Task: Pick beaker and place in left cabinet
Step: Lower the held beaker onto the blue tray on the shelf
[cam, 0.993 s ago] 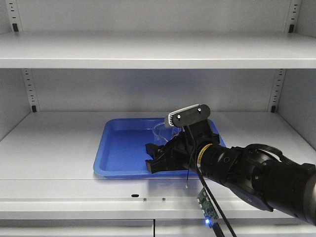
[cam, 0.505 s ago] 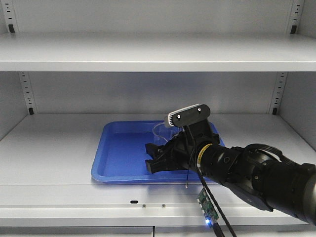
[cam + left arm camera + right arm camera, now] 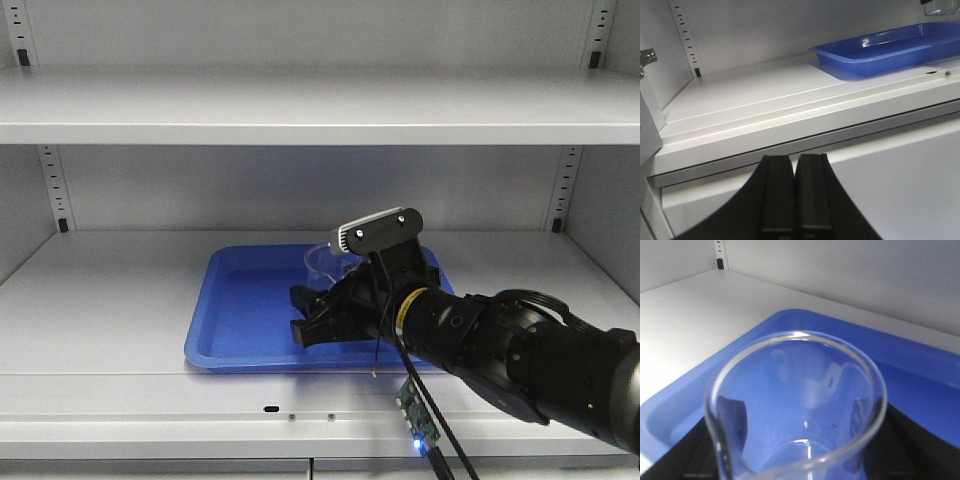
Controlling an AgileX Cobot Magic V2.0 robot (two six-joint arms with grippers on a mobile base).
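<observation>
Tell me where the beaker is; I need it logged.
In the front view the beaker sits in the right gripper, over the blue tray on the cabinet's middle shelf, right of centre.

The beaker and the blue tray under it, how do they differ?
The beaker is clear glass you can see through; the blue tray is solid colour. The beaker is round, tall and narrow; the tray is wide, shallow and rectangular with rounded corners. The beaker is held between the right gripper's fingers; the tray lies flat on the cabinet shelf. Both are open-topped and empty.
</observation>
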